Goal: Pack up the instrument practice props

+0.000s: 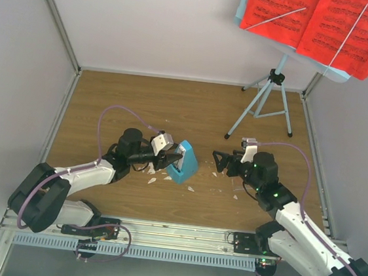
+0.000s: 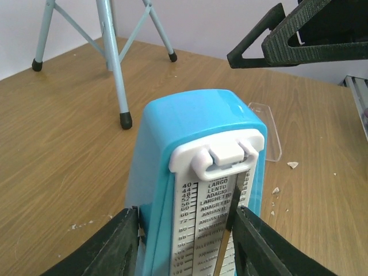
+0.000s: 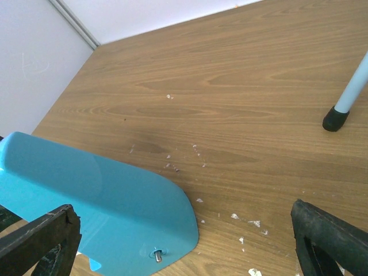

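A: 2 arms face each other from above. The left gripper [image 1: 171,158] clamps the blue metronome [image 1: 184,166] between them, and the right gripper [image 1: 219,160] is near.

B: Left wrist: the fingers [image 2: 121,244] press only its upper sides. I think the smooth plastic may slip.

A: Right wrist: the jaws stand wide apart and hold nothing. Closing carelessly could knock the metronome loose.
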Robot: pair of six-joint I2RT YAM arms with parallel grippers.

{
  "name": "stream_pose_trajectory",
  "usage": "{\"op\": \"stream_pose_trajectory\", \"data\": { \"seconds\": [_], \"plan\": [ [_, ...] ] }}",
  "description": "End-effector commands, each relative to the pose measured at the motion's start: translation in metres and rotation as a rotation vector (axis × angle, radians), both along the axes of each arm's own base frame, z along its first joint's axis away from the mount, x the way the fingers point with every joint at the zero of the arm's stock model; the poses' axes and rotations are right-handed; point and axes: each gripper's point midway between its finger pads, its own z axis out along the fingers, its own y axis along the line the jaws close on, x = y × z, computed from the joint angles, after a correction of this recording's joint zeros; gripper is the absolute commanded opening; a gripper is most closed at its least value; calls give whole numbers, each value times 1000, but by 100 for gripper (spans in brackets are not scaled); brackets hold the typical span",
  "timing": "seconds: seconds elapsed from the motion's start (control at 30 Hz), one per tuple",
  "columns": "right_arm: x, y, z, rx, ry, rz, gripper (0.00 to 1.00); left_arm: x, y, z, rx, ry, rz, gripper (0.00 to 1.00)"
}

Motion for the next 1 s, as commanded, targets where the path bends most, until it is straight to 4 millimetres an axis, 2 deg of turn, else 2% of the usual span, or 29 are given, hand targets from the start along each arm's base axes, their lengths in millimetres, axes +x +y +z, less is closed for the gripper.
{"op": "stream_pose_trajectory", "data": {
  "seconds": [0.0, 0.17, 0.33, 0.4, 0.53, 0.6, 0.73, 0.83, 0.9, 0.97],
  "plan": [
    [2, -1, 8, 18, -21, -5, 100, 6, -3, 11, -14, -38, -9, 45],
    [2, -1, 9, 15, -24, -3, 100, 6, -4, 6, -4, -24, -13, 41],
    [2, -1, 9, 11, -24, -3, 100, 7, -4, 7, -4, -21, -9, 43],
    [2, -1, 9, 13, -24, -4, 100, 7, -3, 8, -7, -20, -2, 51],
    [2, -2, 13, 18, -28, -12, 100, 8, 3, 17, -30, -10, 47, 80],
    [2, -3, 15, 24, -27, -21, 100, 8, 10, 24, -60, 9, 96, 87],
    [4, -10, 12, 25, 11, -72, 99, 7, 34, 38, -120, 46, 242, 89],
    [0, -7, 4, 26, 64, -54, 100, 5, 50, 27, -144, 189, 306, 85],
    [-5, -1, -9, 45, 115, -30, 100, -1, 57, 15, -164, 315, 286, 83],
    [-10, 9, -23, 84, 158, 24, 95, -11, 59, 7, -194, 400, 254, 82]
  ]
}}
